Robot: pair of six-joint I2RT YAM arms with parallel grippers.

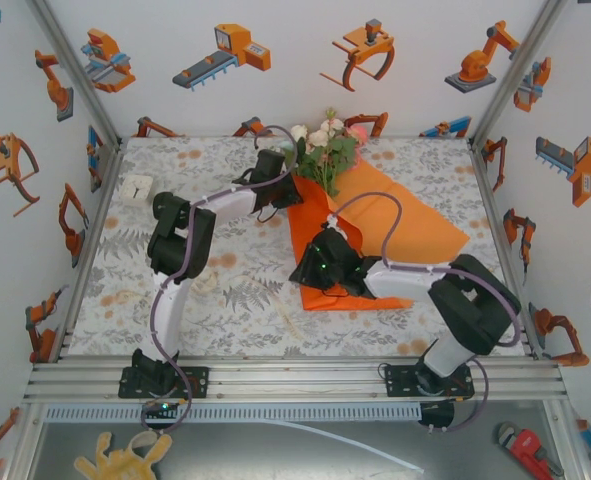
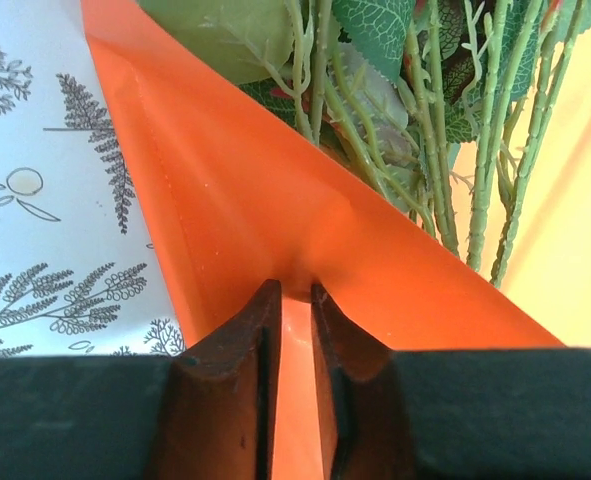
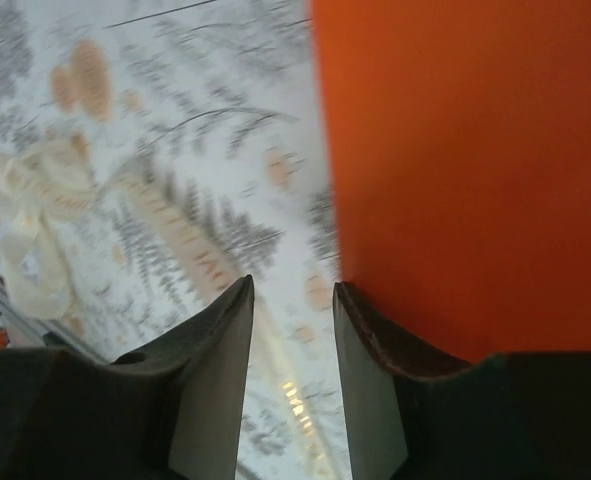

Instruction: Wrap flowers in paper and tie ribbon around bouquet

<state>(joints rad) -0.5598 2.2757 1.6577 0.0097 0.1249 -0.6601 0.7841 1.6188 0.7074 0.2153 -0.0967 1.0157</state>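
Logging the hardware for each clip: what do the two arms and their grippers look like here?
Both the left arm and right arm have white links between bulky black joints. A purple-grey cable loops along each. A small green light glows on the right wrist. The left gripper and right gripper have dark, tapered wedge fingers.

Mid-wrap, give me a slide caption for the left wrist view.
Left hand letting go of a ridge of the orange paper, stems of the flowers just beyond.

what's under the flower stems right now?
The flower stems lie over the orange paper, with one flap folded up in front of them. The flap hides the stem ends, and the sheet hides the tablecloth below.
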